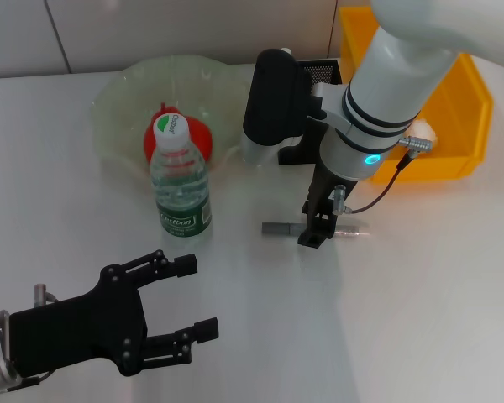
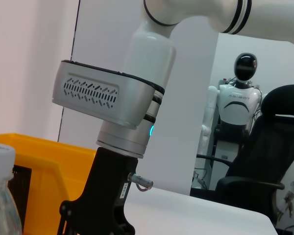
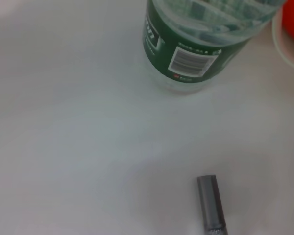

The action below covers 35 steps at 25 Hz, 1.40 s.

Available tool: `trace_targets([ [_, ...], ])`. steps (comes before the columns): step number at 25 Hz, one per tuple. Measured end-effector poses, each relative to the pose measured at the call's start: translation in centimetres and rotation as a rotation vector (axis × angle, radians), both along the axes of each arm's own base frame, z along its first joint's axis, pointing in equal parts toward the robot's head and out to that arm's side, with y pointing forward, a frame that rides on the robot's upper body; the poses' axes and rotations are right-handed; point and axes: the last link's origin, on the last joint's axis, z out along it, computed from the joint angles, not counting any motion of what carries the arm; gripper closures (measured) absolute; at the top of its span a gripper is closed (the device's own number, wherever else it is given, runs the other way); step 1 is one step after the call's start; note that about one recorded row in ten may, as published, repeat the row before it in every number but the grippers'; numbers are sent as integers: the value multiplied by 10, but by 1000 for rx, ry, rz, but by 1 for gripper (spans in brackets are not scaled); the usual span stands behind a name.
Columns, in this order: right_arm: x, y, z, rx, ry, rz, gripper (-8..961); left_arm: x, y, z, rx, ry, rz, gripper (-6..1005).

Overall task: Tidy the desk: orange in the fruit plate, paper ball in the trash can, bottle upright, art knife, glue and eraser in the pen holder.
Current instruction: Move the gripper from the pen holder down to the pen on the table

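Observation:
The bottle (image 1: 181, 180) stands upright on the white table, its green label (image 3: 186, 54) close in the right wrist view. Behind it the orange (image 1: 193, 134) rests in the fruit plate (image 1: 118, 92). A grey art knife (image 1: 279, 228) lies flat mid-table, its end (image 3: 211, 200) showing in the right wrist view. My right gripper (image 1: 317, 225) hangs straight down onto the knife's middle. The paper ball (image 1: 425, 130) lies in the trash can (image 1: 470, 109). The pen holder (image 1: 323, 67) is mostly hidden behind my right arm. My left gripper (image 1: 189, 306) hovers open near the front left. Glue and eraser are out of view.
The right arm's wrist and cable (image 1: 386, 180) hang over the table between the pen holder and the knife. The yellow bin (image 2: 39, 161) and the bottle cap (image 2: 0, 154) show in the left wrist view. Bare tabletop (image 1: 420, 294) lies to the front right.

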Motion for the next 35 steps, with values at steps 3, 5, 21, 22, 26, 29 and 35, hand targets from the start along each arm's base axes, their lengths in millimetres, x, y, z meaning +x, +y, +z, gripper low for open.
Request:
trace_targets([
  [3, 0, 0, 0, 0, 0, 0, 476, 0, 0, 0, 0, 0, 0, 165],
  [5, 1, 0, 0, 0, 0, -2, 486, 0, -1, -1, -2, -1, 0, 165],
  [21, 4, 0, 1, 0, -11, -8, 606, 1, -1, -1, -2, -6, 1, 165],
  [22, 4, 0, 1, 0, -12, -7, 606, 1, -1, -1, -1, -6, 1, 165],
  [26, 5, 1, 2, 2, -16, -9, 619, 1, 0, -1, 0, -6, 0, 165],
  [29, 6, 0, 2, 0, -19, -13, 638, 2, 1, -1, -1, -6, -2, 165],
  [35, 7, 0, 2, 0, -21, -15, 717, 2, 1, -1, -1, -7, -3, 165],
])
